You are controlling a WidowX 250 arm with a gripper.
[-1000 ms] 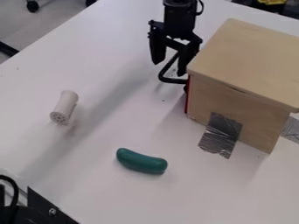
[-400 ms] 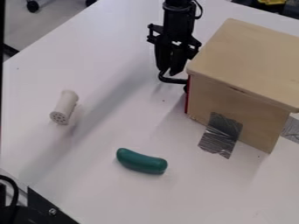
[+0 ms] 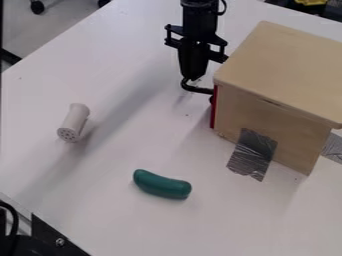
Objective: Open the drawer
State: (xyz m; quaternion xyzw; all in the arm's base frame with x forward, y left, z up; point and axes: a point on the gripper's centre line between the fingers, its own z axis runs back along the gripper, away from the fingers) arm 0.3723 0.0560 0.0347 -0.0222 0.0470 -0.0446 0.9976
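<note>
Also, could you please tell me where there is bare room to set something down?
The table has a free patch between the white cylinder and the curved green object, and another on the camera side of that object. It is crowded where the tool holds the black handle beside the wooden box.

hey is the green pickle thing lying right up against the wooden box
No, the green piece lies apart from the wooden box, with white tabletop showing between them.
</note>
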